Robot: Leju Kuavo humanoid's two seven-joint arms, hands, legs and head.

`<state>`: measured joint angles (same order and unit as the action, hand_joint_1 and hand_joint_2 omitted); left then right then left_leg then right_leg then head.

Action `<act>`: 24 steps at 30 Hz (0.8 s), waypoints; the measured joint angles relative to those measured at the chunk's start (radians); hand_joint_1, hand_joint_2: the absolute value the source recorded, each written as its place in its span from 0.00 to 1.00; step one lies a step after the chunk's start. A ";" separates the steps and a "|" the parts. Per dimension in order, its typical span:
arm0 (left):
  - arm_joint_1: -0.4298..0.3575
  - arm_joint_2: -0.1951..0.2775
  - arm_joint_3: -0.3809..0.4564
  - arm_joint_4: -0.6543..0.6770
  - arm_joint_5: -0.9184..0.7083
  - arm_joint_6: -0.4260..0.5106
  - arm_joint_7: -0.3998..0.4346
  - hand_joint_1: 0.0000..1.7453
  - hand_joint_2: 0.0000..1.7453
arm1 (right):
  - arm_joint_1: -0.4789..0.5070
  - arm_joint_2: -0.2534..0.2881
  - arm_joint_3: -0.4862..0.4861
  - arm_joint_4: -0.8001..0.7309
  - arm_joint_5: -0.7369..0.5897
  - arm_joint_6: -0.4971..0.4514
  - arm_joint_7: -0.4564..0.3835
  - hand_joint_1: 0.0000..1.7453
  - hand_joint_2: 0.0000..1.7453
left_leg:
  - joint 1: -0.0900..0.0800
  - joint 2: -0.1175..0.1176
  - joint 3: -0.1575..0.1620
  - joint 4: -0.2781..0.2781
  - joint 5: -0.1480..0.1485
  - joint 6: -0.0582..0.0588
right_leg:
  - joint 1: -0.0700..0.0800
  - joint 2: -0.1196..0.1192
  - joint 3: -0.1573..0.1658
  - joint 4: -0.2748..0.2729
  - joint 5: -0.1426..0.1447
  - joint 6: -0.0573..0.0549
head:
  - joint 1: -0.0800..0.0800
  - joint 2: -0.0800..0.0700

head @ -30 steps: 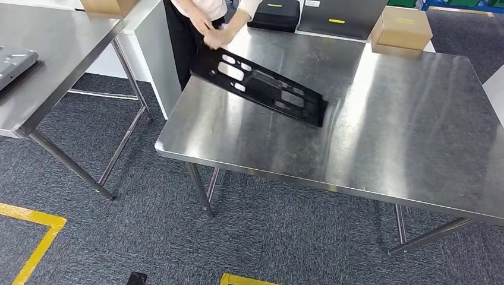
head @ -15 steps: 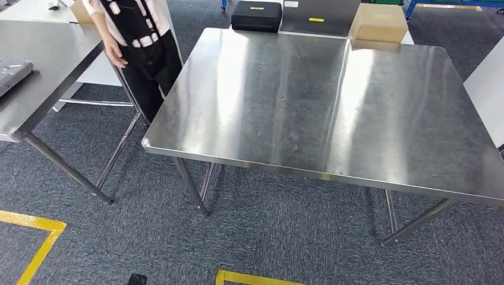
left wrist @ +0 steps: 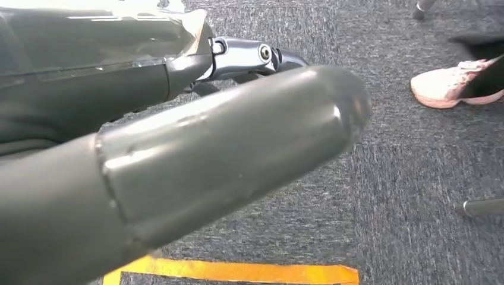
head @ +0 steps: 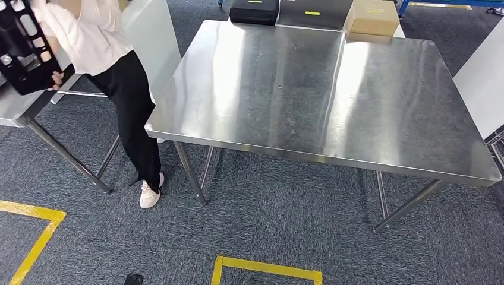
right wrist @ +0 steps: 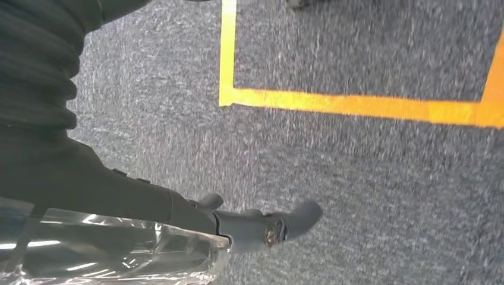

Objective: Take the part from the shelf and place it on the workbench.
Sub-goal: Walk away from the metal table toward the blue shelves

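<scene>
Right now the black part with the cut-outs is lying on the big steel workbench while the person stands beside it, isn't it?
Not quite. The head view shows the person beside the workbench, but the black part is in the person's hands, held up off to the side, not lying on the workbench.

The head view looks down from high onto the workbench (head: 333, 89). Both wrist views face the carpet (right wrist: 368, 196) closely, sharing its yellow floor tape (right wrist: 356, 105).

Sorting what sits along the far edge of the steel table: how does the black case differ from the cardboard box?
The black case is dark and low, at the left end; the cardboard box is tan, taller and at the right end, with a grey panel between them. Both carry a small yellow label.
</scene>
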<state>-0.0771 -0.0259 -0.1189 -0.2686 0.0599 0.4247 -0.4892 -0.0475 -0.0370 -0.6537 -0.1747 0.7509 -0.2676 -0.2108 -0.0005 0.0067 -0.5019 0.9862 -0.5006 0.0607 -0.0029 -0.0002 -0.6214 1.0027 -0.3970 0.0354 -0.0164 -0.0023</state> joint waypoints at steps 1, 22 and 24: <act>-0.001 -0.001 -0.001 0.000 0.001 0.000 0.000 0.00 0.00 | 0.001 0.000 0.000 0.001 0.000 0.000 0.000 0.00 1.00 | 0.002 0.003 -0.010 -0.010 0.017 0.004 | 0.001 0.000 -0.014 0.025 -0.026 -0.002 | 0.002 0.000; 0.004 -0.002 -0.015 0.003 0.002 -0.002 0.004 0.00 0.00 | 0.000 -0.004 -0.008 0.005 -0.002 -0.005 0.000 0.00 1.00 | 0.012 0.000 -0.176 0.289 -0.064 -0.059 | -0.006 -0.005 0.106 -0.035 -0.072 -0.043 | -0.005 0.000; 0.003 -0.002 -0.015 0.003 0.002 -0.002 0.005 0.00 0.00 | 0.002 -0.004 -0.010 0.005 -0.003 -0.005 -0.002 0.00 1.00 | 0.011 -0.003 -0.084 0.183 -0.019 -0.050 | -0.006 -0.004 0.082 -0.024 -0.061 -0.037 | -0.005 0.000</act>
<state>-0.0740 -0.0283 -0.1344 -0.2656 0.0618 0.4227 -0.4844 -0.0459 -0.0415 -0.6640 -0.1701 0.7480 -0.2724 -0.2123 0.0106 0.0036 -0.5861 1.1692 -0.5193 0.0111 -0.0085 -0.0038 -0.5389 0.9789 -0.4579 -0.0019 -0.0215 -0.0023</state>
